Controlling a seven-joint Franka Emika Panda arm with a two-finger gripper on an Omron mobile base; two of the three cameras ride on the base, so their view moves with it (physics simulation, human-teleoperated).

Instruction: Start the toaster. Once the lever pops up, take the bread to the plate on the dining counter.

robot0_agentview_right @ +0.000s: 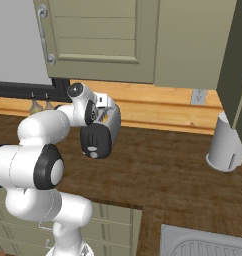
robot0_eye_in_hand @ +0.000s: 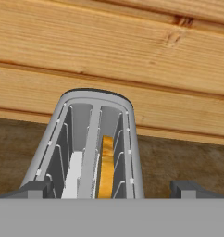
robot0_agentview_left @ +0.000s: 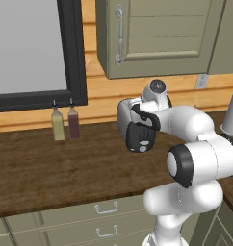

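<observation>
The silver-white toaster [robot0_agentview_left: 124,115] [robot0_agentview_right: 113,125] stands on the brown counter near the wall, its black end face and pale knob [robot0_agentview_left: 141,147] [robot0_agentview_right: 94,154] turned towards me. From the hand view I look down along its top slots [robot0_eye_in_hand: 93,134]. The bread [robot0_eye_in_hand: 106,166] stands in the right slot, showing a golden edge. A pale white piece [robot0_eye_in_hand: 73,178] sits in the left slot. My gripper [robot0_eye_in_hand: 111,190] [robot0_agentview_right: 107,114] hovers just above the toaster's near end. It is open wide, one fingertip on each side of the body, holding nothing. The plate and the dining counter are out of view.
Two bottles [robot0_agentview_left: 58,126] [robot0_agentview_left: 73,123] stand by the wall, left of the toaster. A white canister [robot0_agentview_right: 224,145] [robot0_agentview_left: 232,115] stands on the right. A sink [robot0_agentview_right: 203,245] lies at the lower right. Wall cabinets [robot0_agentview_left: 161,38] hang overhead, and drawers [robot0_agentview_left: 106,207] run below the counter.
</observation>
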